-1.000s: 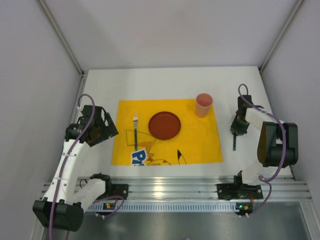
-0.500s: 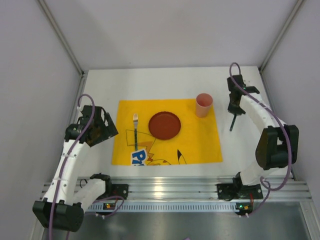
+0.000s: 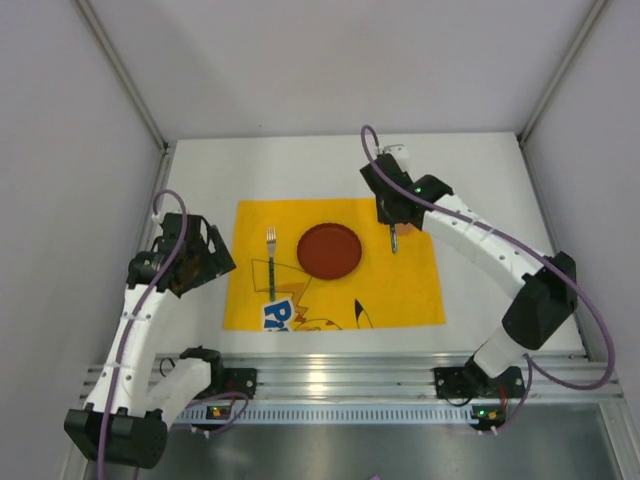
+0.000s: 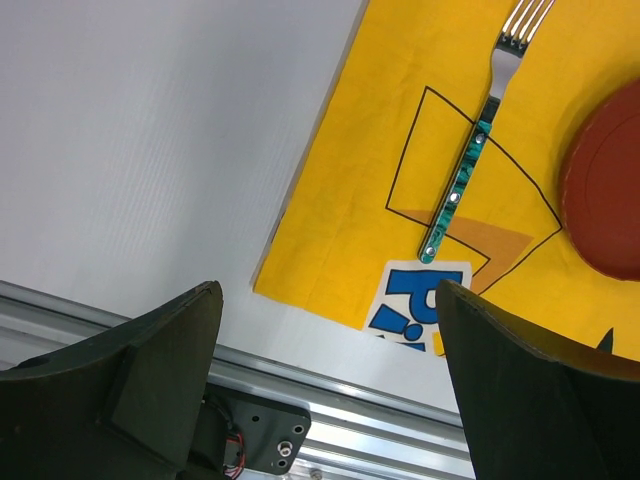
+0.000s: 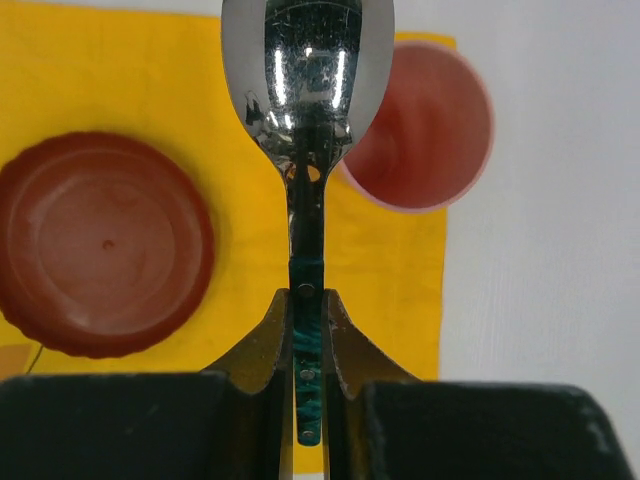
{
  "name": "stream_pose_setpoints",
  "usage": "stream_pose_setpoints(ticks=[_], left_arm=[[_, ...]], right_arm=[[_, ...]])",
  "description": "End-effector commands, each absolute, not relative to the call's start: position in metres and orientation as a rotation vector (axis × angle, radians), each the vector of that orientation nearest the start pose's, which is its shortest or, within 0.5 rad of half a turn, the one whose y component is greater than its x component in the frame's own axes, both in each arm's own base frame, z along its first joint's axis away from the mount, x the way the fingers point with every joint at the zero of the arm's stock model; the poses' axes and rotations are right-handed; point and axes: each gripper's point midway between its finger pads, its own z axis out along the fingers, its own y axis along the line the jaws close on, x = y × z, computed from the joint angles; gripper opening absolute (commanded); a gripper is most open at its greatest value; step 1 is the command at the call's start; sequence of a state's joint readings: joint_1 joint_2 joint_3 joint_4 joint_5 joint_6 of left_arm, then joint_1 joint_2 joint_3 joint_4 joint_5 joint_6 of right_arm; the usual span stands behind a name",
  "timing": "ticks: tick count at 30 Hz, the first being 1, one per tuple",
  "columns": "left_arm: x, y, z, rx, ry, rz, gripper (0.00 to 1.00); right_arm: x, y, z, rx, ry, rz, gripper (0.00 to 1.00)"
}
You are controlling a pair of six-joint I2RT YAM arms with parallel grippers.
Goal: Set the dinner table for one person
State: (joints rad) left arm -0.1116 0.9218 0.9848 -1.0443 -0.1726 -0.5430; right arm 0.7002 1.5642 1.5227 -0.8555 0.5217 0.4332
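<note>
Moved: my right gripper [image 5: 308, 320] has swung in from the white rectangular dinner table [image 3: 300, 165]'s right side, tabletop beneath it | clamped on teal-handled steel spoon [image 5: 308, 190] | dark red round plate [image 5: 100, 245] to its left, pink plastic cup [image 5: 430, 125] to its right | left gripper [image 4: 328, 300] wide, empty | judged: spoon placement next.

The right arm [image 3: 480, 240] swings in from the right side of the dinner table [image 3: 300, 165]. The right gripper [image 5: 308, 318], now clamped on the spoon [image 5: 308, 70], lifts it off the white top and holds it over the placemat [image 3: 400, 290], seemingly between plate [image 3: 329, 250] and cup [image 5: 425, 125].
</note>
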Motion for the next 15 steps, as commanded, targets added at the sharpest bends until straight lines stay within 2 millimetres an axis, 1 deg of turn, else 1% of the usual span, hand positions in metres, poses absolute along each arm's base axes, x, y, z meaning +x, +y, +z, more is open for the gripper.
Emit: stream_pose_setpoints(ticks=[1,2,4,5,6,7,9,10,12,13,15], left_arm=[[0.216,-0.013,0.178,-0.594,2.402,-0.057,0.93],[0.216,-0.014,0.179,-0.593,2.399,-0.06,0.93],[0.217,-0.014,0.179,-0.591,2.398,-0.06,0.93],[0.217,-0.013,0.179,-0.592,2.399,-0.057,0.93],[0.217,-0.014,0.179,-0.591,2.4,-0.059,0.93],[0.217,-0.014,0.179,-0.591,2.398,-0.06,0.93],[0.217,-0.014,0.18,-0.593,2.395,-0.06,0.93],[0.217,-0.014,0.179,-0.591,2.397,-0.061,0.93],[0.216,-0.014,0.18,-0.59,2.397,-0.062,0.93],[0.217,-0.014,0.18,-0.59,2.396,-0.063,0.93],[0.216,-0.013,0.18,-0.589,2.394,-0.059,0.93]], right_arm=[[0.335,0.205,0.184,-0.122,2.415,-0.072,0.0],[0.335,0.208,0.17,-0.119,2.45,-0.081,0.0],[0.333,0.214,0.152,-0.118,2.495,-0.064,0.0],[0.331,0.215,0.135,-0.1,2.533,-0.075,0.0],[0.33,0.218,0.126,-0.093,2.555,-0.067,0.0],[0.328,0.218,0.112,-0.073,2.589,-0.075,0.0],[0.325,0.218,0.096,-0.037,2.63,-0.074,0.0],[0.32,0.217,0.083,-0.014,2.664,-0.081,0.0],[0.318,0.218,0.071,0.009,2.692,-0.067,0.0],[0.315,0.217,0.062,0.007,2.711,-0.075,0.0],[0.315,0.219,0.055,0.014,2.723,-0.073,0.0]])
